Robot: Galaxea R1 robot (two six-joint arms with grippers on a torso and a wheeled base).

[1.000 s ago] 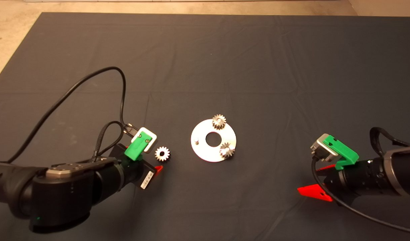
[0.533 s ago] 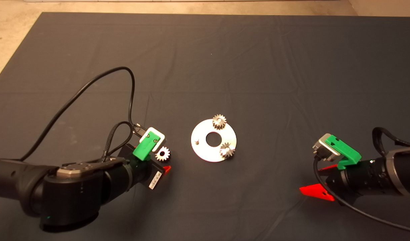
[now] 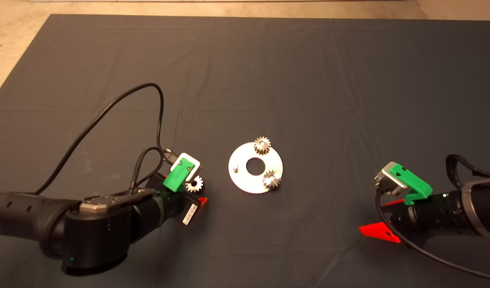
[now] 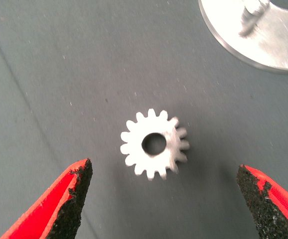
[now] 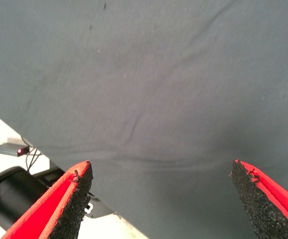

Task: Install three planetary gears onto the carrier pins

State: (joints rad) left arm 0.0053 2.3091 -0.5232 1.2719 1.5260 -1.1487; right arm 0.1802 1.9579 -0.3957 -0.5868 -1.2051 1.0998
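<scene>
A silver disc (image 3: 245, 182) lies mid-mat with the carrier pins on it. Two planetary gears sit on pins, one at the far side (image 3: 262, 145) and one at the near right (image 3: 271, 180). The left pin (image 3: 236, 168) is bare. A third gear (image 3: 196, 184) lies flat on the mat left of the disc, partly under my left wrist camera. In the left wrist view this gear (image 4: 154, 144) lies between the open left gripper (image 4: 162, 168) fingertips, untouched, with the disc edge (image 4: 278, 45) and bare pin (image 4: 251, 15) beyond. My right gripper (image 3: 375, 218) hangs open at the lower right.
The dark mat (image 3: 309, 80) is wrinkled, with pale floor beyond its far and left edges. A black cable (image 3: 121, 100) loops above the left arm. The right wrist view shows bare mat (image 5: 159, 89), its edge, and a small box with a red light (image 5: 12, 149) on the floor.
My left arm has moved right, bringing its gripper around the loose gear. The right gripper has barely moved. The gears and disc have not moved.
</scene>
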